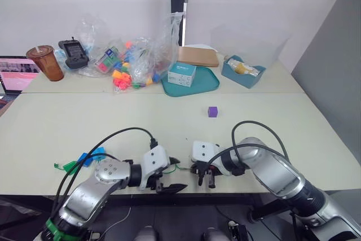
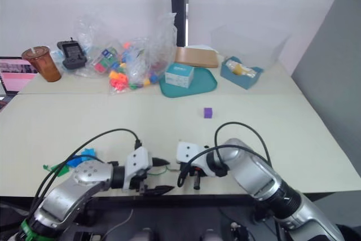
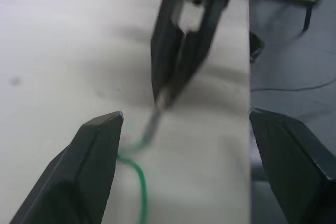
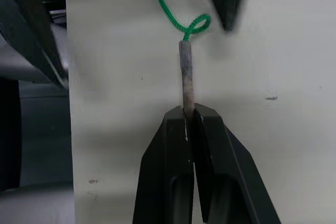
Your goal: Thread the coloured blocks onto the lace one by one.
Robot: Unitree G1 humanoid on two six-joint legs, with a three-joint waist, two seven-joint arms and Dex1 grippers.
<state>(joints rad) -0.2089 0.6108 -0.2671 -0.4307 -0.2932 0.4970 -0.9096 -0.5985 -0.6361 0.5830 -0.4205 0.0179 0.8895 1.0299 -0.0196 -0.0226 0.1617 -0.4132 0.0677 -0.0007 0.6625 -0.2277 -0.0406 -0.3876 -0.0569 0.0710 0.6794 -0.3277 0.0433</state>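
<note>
My right gripper (image 4: 190, 111) is shut on the stiff grey tip of the green lace (image 4: 186, 74), low over the table's front edge. The cord loops away from the tip toward my left gripper (image 3: 185, 115), which stands open right opposite, its fingers (image 3: 97, 166) on either side of the cord (image 3: 138, 174) without touching it. From the head, both grippers (image 1: 174, 174) (image 1: 204, 176) meet at the front middle. A purple block (image 1: 212, 112) sits alone mid-table. Blue blocks (image 1: 90, 156) and a green piece (image 1: 69, 166) lie at the front left by my left arm.
Along the back stand a bag of bright toy pieces (image 1: 132, 66), a teal tray (image 1: 211, 83) holding a small box, a blue bin (image 1: 242, 71), a drink cup (image 1: 46, 63) and a black handset (image 1: 73, 53). The table edge (image 1: 186, 191) runs just under both grippers.
</note>
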